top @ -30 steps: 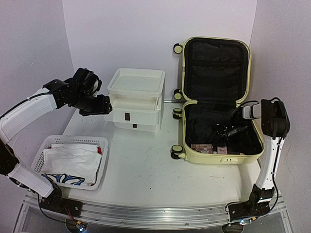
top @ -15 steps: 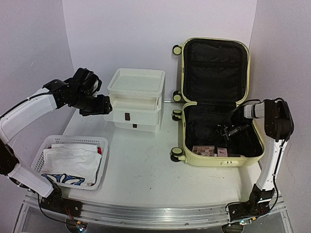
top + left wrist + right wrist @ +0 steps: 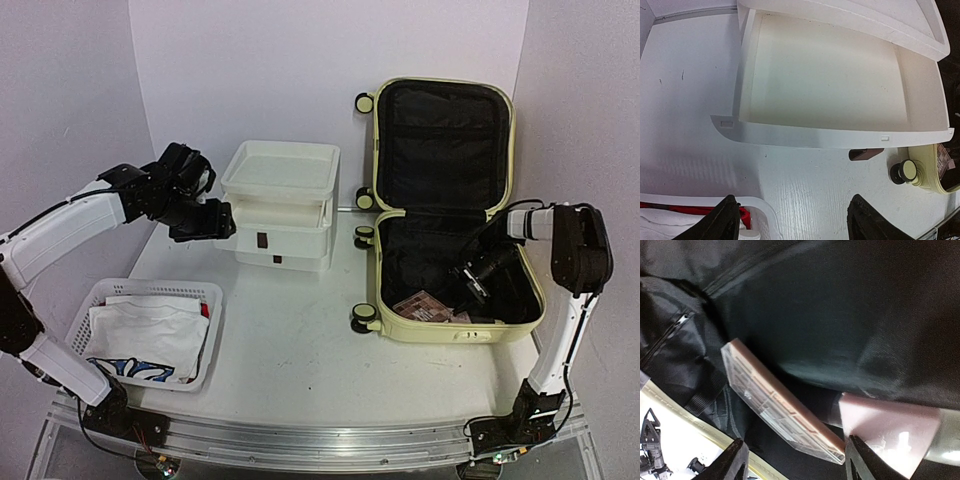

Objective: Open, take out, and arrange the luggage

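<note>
Surface: a white table (image 3: 290, 350) with plain pale walls behind it. The luggage (image 3: 440, 327) is lying open at the table's right rear, its lid standing upright and the black lining showing.

I am working my right gripper (image 3: 478, 272) inside the lower half. Its jaws are standing wide apart with nothing between them, having spread from a narrower set a second ago. Over that interval the flat clear-lidded case (image 3: 780, 400) has gone from lying flat by the front wall to leaning on one edge, beside a pink box (image 3: 885, 425).

Judgement: I am releasing or resetting my hold, so the case is not yet out.

My left gripper (image 3: 795, 220) is hovering before the white drawer box (image 3: 280, 205), jaws wide and empty, having edged slightly closer. The upper drawer is standing pulled out.

Writing: I am finding nothing legible on the case, the pink box, or the blue-printed white garment (image 3: 140, 335) in the perforated basket (image 3: 160, 287).
</note>
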### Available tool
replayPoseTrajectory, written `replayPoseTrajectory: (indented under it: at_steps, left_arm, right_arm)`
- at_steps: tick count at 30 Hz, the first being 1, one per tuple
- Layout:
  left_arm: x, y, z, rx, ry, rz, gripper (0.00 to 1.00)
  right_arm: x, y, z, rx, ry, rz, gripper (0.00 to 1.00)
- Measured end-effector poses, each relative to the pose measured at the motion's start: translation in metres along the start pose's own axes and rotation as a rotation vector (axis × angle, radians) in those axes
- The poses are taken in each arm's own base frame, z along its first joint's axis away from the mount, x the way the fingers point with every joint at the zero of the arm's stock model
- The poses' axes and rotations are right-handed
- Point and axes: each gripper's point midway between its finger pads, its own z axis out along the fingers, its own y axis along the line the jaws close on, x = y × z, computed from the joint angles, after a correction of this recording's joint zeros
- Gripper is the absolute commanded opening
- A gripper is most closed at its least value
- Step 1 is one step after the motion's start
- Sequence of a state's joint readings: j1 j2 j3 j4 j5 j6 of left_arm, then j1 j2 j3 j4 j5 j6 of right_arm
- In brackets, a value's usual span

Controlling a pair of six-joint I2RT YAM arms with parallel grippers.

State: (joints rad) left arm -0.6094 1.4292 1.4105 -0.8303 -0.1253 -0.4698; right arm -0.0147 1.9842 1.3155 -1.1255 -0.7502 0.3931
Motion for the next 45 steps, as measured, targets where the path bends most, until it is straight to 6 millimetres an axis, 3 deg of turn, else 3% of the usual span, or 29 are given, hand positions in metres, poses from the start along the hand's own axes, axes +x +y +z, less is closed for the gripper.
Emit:
replayPoseTrajectory:
  at_steps: [16,24,27,34,40,45]
  left_arm:
    - [-0.002,-0.005,0.003,0.015,0.008,0.001,0.74]
    - [-0.002,-0.005,0.003,0.015,0.008,0.0,0.74]
    - [-0.002,-0.005,0.003,0.015,0.008,-0.001,0.74]
    - [-0.002,-0.004,0.003,0.011,0.005,-0.001,0.74]
    - [-0.003,-0.004,0.003,0.008,0.004,-0.002,0.74]
    - [-0.002,-0.004,0.003,0.009,0.004,-0.002,0.74]
  right_arm:
    - [0.007,-0.005,0.003,0.011,0.036,0.006,0.61]
    - [-0.025,0.001,0.011,-0.014,-0.011,0.01,0.56]
    - [-0.028,0.002,0.013,-0.025,-0.011,0.056,0.54]
    - [-0.033,0.017,0.014,-0.113,-0.009,0.053,0.36]
    - [-0.049,0.033,0.017,-0.204,-0.058,-0.06,0.36]
    - [-0.049,0.038,0.023,-0.201,-0.058,-0.084,0.4]
